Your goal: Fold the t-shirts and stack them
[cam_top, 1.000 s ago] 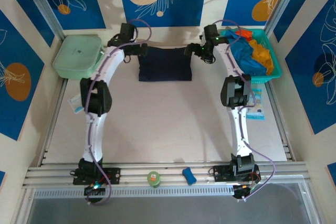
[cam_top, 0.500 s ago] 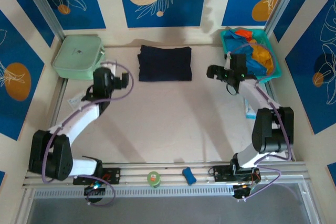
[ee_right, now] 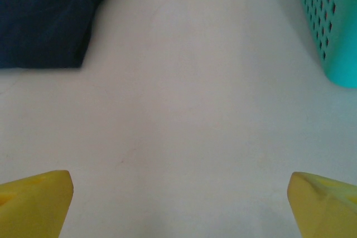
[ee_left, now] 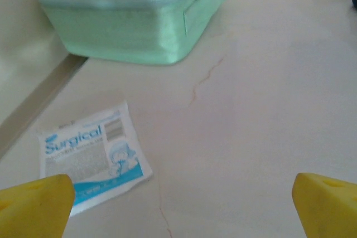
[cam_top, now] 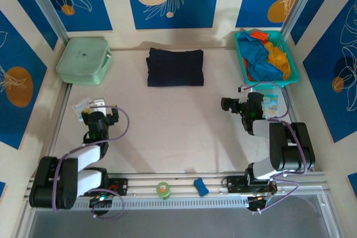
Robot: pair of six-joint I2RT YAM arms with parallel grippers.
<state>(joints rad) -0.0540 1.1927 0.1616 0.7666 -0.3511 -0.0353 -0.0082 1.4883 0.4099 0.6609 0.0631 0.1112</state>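
Dark navy t-shirt [cam_top: 174, 67] lies folded flat, well left of the teal basket [cam_top: 273, 83]; the bright t-shirts [cam_top: 268, 58] lie heaped inside it. Right gripper [ee_right: 178, 204], just nearer than the basket, and left gripper [ee_left: 178, 210], far left of it, gape wide, empty. Likely next: pinch one bright layer only and lift it clear of the rim.

Open table [cam_top: 178, 121] mid-span, clutter along far edge.
Far edge blocked by green box [cam_top: 83, 59], folded navy t-shirt [cam_top: 175, 67], teal basket [cam_top: 266, 57]; flat packet [ee_left: 92, 157] lying just ahead of left claw [ee_left: 181, 204].
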